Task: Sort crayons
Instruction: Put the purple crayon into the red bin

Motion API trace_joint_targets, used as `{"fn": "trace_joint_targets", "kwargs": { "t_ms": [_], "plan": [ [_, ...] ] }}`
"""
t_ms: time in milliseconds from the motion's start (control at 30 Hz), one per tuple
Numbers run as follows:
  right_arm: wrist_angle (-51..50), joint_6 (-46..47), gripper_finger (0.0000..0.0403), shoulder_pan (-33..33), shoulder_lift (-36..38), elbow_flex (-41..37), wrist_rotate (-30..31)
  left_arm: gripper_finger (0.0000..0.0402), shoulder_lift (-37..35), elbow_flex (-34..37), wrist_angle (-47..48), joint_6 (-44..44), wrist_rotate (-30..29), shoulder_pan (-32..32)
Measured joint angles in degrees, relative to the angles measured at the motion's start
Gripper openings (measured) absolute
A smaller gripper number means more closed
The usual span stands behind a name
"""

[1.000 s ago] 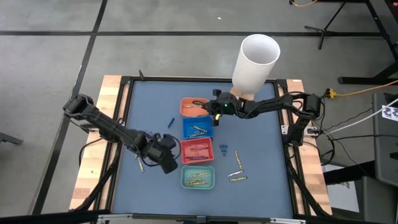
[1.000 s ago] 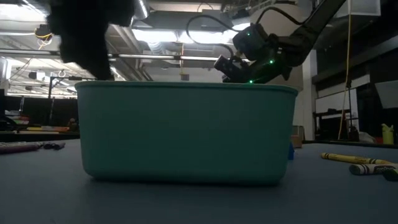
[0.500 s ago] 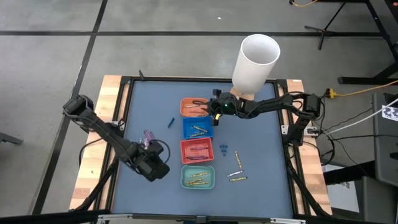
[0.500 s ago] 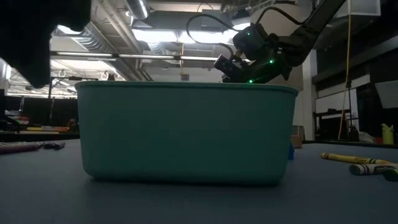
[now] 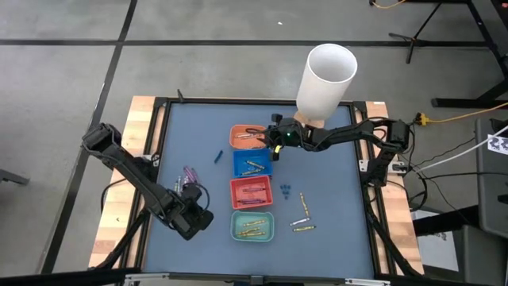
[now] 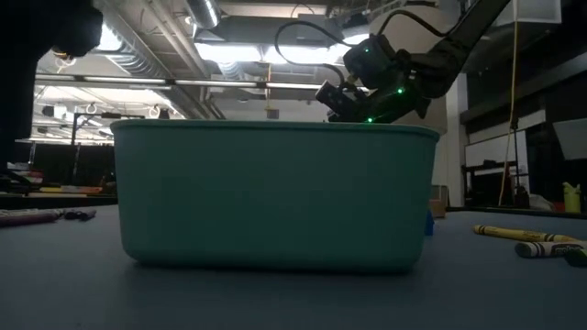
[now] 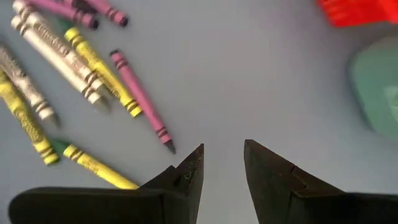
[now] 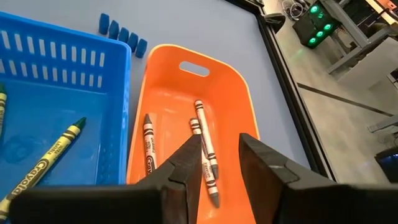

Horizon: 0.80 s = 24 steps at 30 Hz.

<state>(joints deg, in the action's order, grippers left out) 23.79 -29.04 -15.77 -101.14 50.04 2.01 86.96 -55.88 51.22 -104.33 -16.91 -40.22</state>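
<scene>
Four small trays stand in a row: orange (image 5: 248,137), blue (image 5: 252,164), red (image 5: 251,192) and teal (image 5: 252,226), each with crayons inside. My left gripper (image 5: 190,218) is open and empty, low over the mat left of the teal tray; its wrist view shows its fingers (image 7: 222,168) beside a loose pile of pink, yellow and white crayons (image 7: 87,68). My right gripper (image 5: 266,137) hovers open and empty above the orange tray (image 8: 186,99), where crayons (image 8: 204,146) lie flat.
A tall white cylinder (image 5: 325,79) stands at the far edge behind the right arm. Loose crayons (image 5: 302,218) and blue bits (image 5: 284,189) lie right of the trays. One blue crayon (image 5: 216,156) lies left of the blue tray. More crayons (image 5: 186,176) lie left of the red tray.
My left gripper has moved from beside the red tray toward the table's near and left edges and now stands left of the teal tray. The loose crayons left of the red tray, covered by the arm before, now show. My right gripper has kept still.
</scene>
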Motion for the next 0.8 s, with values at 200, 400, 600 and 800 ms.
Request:
{"fn": "trace_joint_targets", "kwargs": {
  "t_ms": [200,400,600,800],
  "plan": [
    [-0.1,0.0,0.0104,0.0,0.0,0.0,0.4,0.0100,2.9,1.8,0.5,-3.8,2.0,-0.2],
    [-0.1,0.0,0.0104,0.0,0.0,0.0,0.4,0.0100,5.2,3.8,0.4,-8.1,2.1,0.1],
    [-0.1,0.0,0.0104,0.0,0.0,0.0,0.4,0.0100,7.4,4.5,0.1,-9.8,2.8,0.1],
    [-0.1,0.0,0.0104,0.0,0.0,0.0,0.4,0.0100,9.8,4.5,-0.6,-11.1,2.6,0.1]
  ]
}}
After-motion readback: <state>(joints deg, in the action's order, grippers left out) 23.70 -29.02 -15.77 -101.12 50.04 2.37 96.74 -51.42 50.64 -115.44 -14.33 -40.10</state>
